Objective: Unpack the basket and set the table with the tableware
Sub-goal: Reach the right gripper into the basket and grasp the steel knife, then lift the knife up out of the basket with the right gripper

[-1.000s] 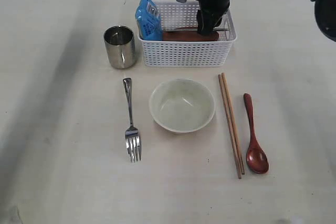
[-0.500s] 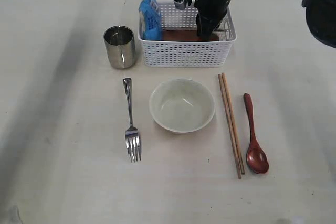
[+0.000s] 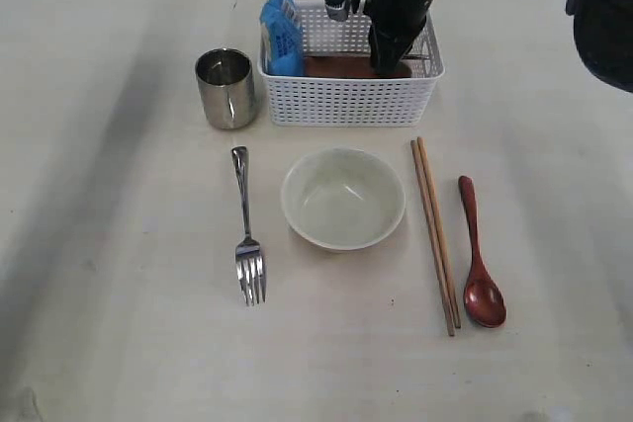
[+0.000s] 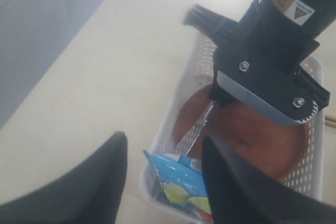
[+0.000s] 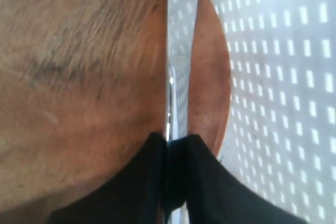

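Note:
The white basket (image 3: 351, 101) stands at the back of the table (image 3: 119, 244). In it the brown plate (image 4: 247, 140) lies flat, with the steel knife (image 4: 197, 132) resting on it. My right gripper (image 3: 388, 58) reaches down into the basket. Its black fingers (image 5: 152, 166) are pressed together on the knife's thin steel edge (image 5: 171, 103), over the plate (image 5: 79, 77). My left gripper (image 4: 164, 140) hangs open above the basket's packet end and holds nothing. On the table lie the mug (image 3: 226, 88), fork (image 3: 246, 234), bowl (image 3: 343, 198), chopsticks (image 3: 434, 234) and wooden spoon (image 3: 478, 259).
A blue snack packet (image 3: 280, 32) stands upright at the basket's left end, beside the plate. The mug is close to the basket's left wall. The bowl sits just in front of the basket.
My right gripper's jaws have closed inside the basket. The blue packet and the basket's left end have shifted slightly. The left gripper stays open.

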Controlling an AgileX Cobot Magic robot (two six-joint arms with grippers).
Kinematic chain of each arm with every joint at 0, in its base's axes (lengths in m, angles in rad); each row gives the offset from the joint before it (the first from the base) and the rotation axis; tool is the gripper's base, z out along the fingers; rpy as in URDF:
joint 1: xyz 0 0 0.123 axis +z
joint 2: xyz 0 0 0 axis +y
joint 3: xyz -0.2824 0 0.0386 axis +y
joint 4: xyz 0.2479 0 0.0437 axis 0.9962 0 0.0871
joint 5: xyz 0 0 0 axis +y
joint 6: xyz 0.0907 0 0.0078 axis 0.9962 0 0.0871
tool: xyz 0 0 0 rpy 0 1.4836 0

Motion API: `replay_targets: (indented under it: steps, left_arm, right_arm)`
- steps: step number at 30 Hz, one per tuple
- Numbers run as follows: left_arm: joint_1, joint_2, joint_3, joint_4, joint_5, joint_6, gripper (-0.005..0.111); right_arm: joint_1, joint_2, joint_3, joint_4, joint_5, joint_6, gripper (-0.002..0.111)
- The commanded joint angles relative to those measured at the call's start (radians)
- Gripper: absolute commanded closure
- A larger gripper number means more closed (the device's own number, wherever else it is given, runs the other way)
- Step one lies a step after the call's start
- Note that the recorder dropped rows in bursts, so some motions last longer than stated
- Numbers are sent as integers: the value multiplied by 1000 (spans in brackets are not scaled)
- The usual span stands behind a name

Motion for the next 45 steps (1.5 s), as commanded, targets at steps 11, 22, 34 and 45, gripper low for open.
replay_targets:
  steps: [11,22,34,45]
  left_arm:
    - [-1,-11,-4,-17,-1,9,63]
    - [-1,-11,-4,-17,-5,17,63]
    - [-1,-11,-4,-17,-5,91,63]
    - [-1,-104,-4,-31,40,-5,45]
  right_arm:
    - [27,-46,0,3,-48,21,109]
    - [27,-92,0,38,-61,54,109]
    - [27,-151,0,100,-78,46,109]
    - [80,-204,0,-251,-23,97,109]
